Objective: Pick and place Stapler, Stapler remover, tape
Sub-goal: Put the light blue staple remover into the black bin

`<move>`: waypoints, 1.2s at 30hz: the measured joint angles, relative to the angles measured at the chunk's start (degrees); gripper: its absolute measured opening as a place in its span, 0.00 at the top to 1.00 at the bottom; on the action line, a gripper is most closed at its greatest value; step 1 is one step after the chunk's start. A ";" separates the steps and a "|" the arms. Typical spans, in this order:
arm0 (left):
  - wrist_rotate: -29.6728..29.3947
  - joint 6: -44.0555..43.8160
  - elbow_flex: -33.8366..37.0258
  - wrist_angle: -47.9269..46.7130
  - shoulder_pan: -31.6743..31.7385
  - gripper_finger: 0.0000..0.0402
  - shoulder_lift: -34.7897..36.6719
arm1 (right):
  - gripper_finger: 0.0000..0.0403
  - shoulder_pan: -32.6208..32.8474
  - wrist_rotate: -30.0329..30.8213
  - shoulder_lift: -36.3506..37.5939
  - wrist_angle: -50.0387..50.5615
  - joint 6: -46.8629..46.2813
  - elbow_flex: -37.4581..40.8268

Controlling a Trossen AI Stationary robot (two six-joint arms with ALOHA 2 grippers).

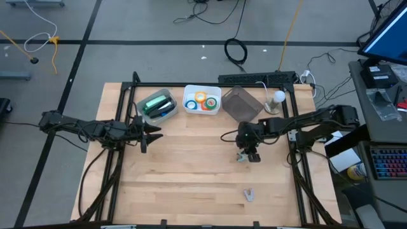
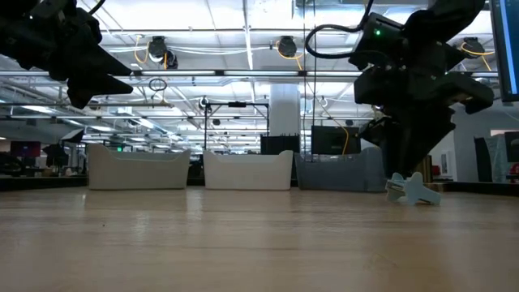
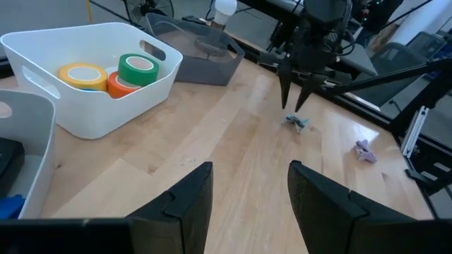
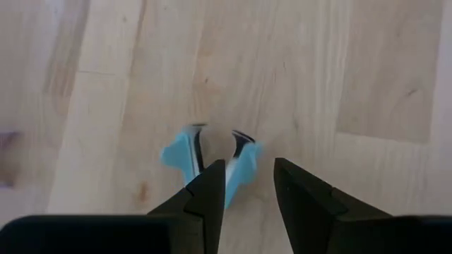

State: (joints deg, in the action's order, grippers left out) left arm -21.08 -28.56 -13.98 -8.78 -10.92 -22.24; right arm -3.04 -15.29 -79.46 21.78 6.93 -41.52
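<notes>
The wooden table [image 1: 191,172] carried it all, and the white bin [image 1: 202,100] at its far edge was the marker for everything else. Just beside that bin on one side sat a clear bin [image 1: 156,105] with green and blue items inside, and on the other a grey bin [image 1: 242,104]. The left gripper [image 1: 151,135] hung over the table on the near side of the clear bin, well off from the white bin, fingers parted with nothing between them. The right gripper [image 1: 249,152] pointed down at the boards, near-side and to the grey-bin side of the white bin, its fingers [image 4: 212,190] spread narrowly, one tip against the light-blue staple remover [image 4: 212,159] lying on the wood; no closed grip showed. Inside the white bin lay the tape rolls [image 3: 113,74], yellow, green and orange plain to see. Farthest from the white bin, near the table's front edge, lay a small lilac staple remover [image 1: 249,194].
</notes>
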 joint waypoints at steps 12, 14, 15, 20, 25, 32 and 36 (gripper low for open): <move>-0.02 0.12 0.00 0.00 0.00 0.55 0.00 | 0.78 -0.01 -1.44 -0.38 -0.37 1.30 0.00; -0.02 0.26 0.00 0.00 0.00 0.55 0.00 | 0.79 -0.01 -1.45 -0.38 -0.53 1.30 0.00; -0.02 0.33 0.00 0.00 0.00 0.55 0.00 | 0.80 -0.01 -1.45 -0.38 -0.58 1.29 0.00; -0.02 0.43 0.00 0.00 0.00 0.55 0.00 | 0.82 0.00 -1.49 -0.38 -0.59 1.25 0.00; -0.02 0.68 0.00 0.00 0.00 0.55 0.00 | 0.86 0.01 -1.43 -0.38 -0.59 1.10 -0.02; -0.02 0.85 0.00 0.00 0.02 0.55 0.00 | 0.91 0.13 -1.38 -1.34 -1.07 0.17 0.59; -0.03 0.87 0.00 -0.02 0.02 0.55 0.00 | 0.91 0.15 -1.68 -2.74 -2.28 -0.28 1.32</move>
State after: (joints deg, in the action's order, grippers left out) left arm -21.11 -27.69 -13.98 -8.80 -10.90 -22.24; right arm -2.90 -16.97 -82.19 19.50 6.66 -40.20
